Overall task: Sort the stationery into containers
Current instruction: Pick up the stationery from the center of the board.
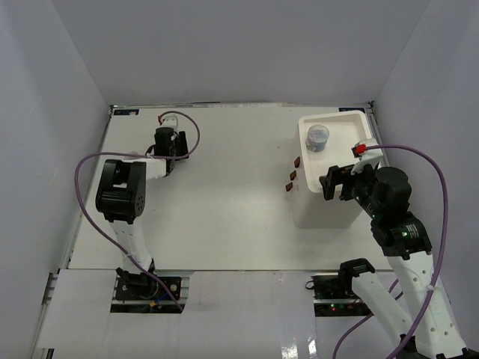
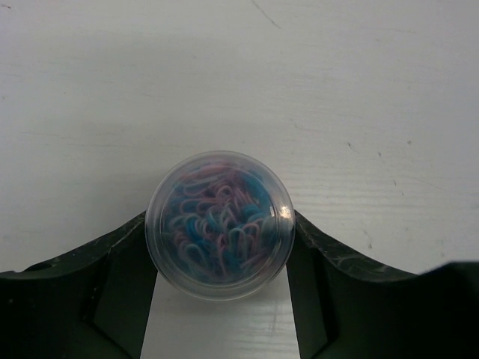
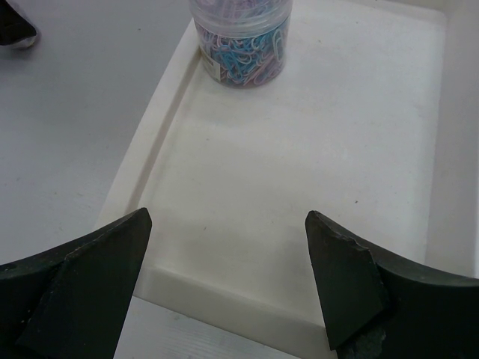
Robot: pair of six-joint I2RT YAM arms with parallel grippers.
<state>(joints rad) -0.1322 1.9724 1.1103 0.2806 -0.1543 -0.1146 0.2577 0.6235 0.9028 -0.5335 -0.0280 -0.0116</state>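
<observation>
A small round clear jar [image 2: 219, 224] of blue and pink contents stands on the white table, seen from above. My left gripper [image 2: 219, 250] is shut on it, with one finger against each side. In the top view the left gripper [image 1: 168, 143] is left of centre, toward the table's far side, and hides that jar. A second jar [image 1: 318, 137] stands in the far-left corner of the white organiser's tray top [image 1: 352, 131], and also shows in the right wrist view [image 3: 241, 37]. My right gripper [image 3: 227, 218] is open and empty over the tray's near edge [image 3: 224, 295], and shows in the top view [image 1: 338, 181]. Pens, tape ring, band and third jar are out of view.
The organiser's drawers have small brown handles [image 1: 292, 174] facing left. Grey walls enclose the table on three sides. Purple cables loop off both arms.
</observation>
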